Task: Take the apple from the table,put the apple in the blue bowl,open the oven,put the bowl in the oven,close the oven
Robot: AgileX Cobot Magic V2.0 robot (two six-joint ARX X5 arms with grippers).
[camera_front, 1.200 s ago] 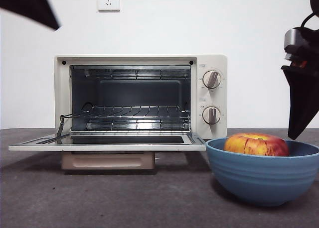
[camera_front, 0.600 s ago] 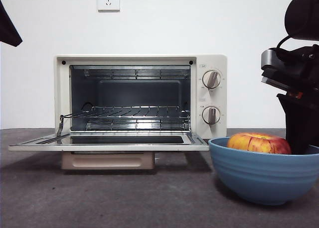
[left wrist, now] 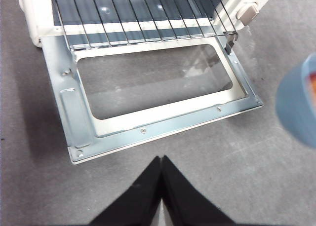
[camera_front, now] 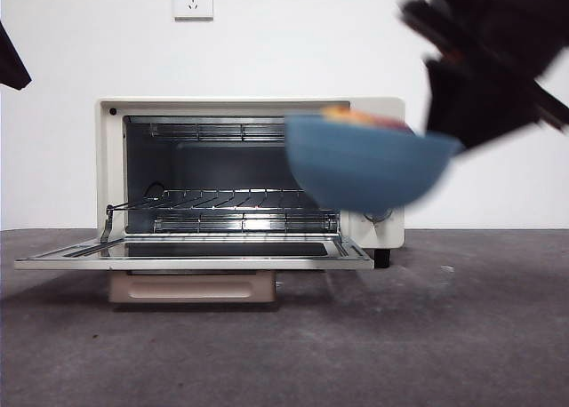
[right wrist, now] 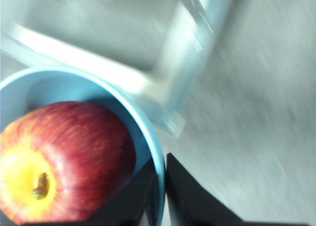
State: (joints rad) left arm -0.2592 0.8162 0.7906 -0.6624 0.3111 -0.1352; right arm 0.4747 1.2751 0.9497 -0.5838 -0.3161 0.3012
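Above the grey table (camera_front: 444, 336) we see our right gripper (right wrist: 161, 186) clamped on the rim of the blue bowl (camera_front: 364, 169), apple (right wrist: 64, 159) inside, raised before the open oven (camera_front: 107, 167), while our left gripper (left wrist: 161, 184) hangs closed and empty.

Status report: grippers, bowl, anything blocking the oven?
Right gripper clamps blue bowl rim, apple inside, airborne. Left gripper shut, idle. Oven open, unobstructed.

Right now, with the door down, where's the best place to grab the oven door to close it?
Probably the beige handle on the door's outer face, now under its free front edge. The door lies flat, hinged at the oven mouth, so come from in front and below, then lift. The left gripper is shut and free; the right gripper holds the bowl.
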